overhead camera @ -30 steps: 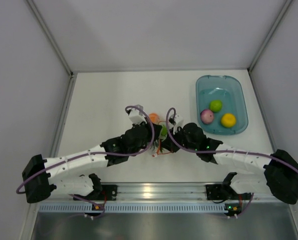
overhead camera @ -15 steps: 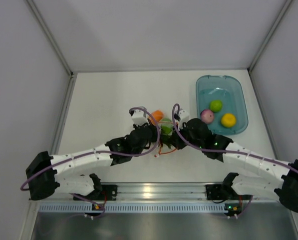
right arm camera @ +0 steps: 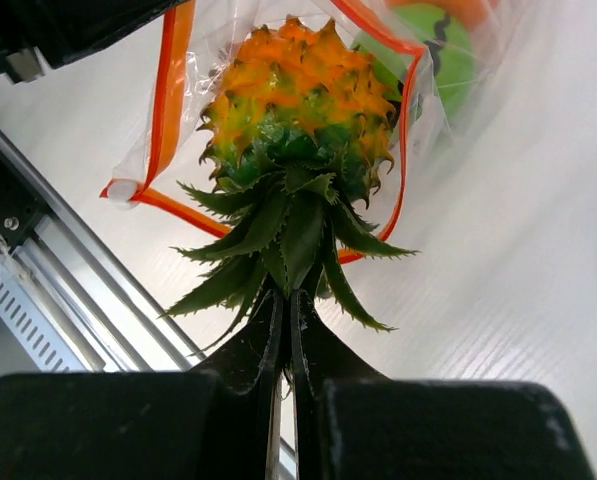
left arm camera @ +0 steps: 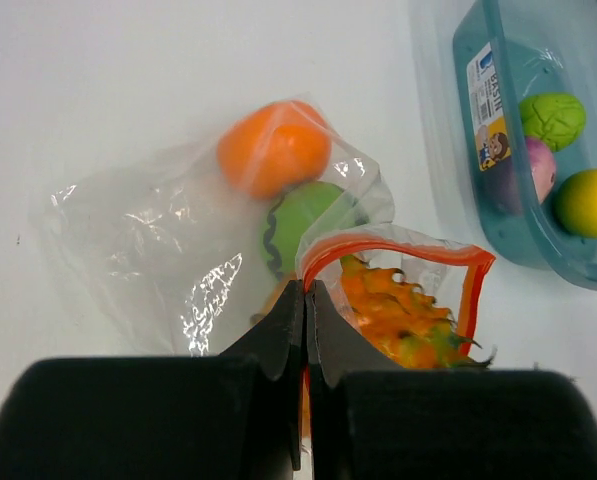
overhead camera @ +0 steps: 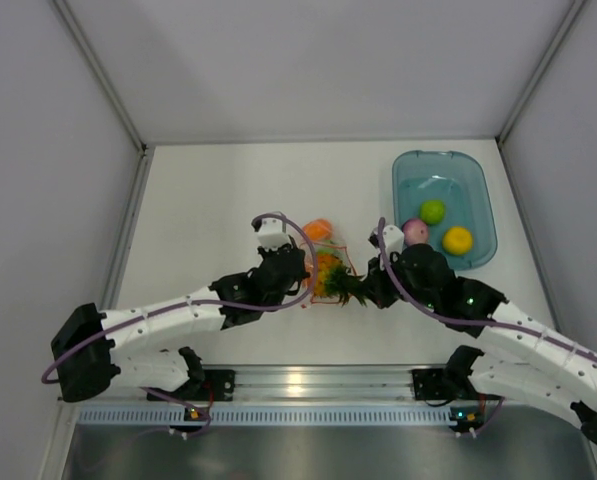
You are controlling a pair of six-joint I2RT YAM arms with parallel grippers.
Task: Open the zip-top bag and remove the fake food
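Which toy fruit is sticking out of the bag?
The pineapple: the right gripper pinches its green crown, its orange body in the bag's mouth. The orange ball and green piece lie deeper inside; pink, lime and yellow ones sit in the tub.

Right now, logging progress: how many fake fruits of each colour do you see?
Orange: 2, orange ball and pineapple
Green: 2, dark piece in bag, light piece in tub
Pink: 1, pink ball
Yellow: 1, yellow piece
Total: 6

Overhead, two wrist close-ups; shared: zip-top bag point(left arm camera: 138, 230)
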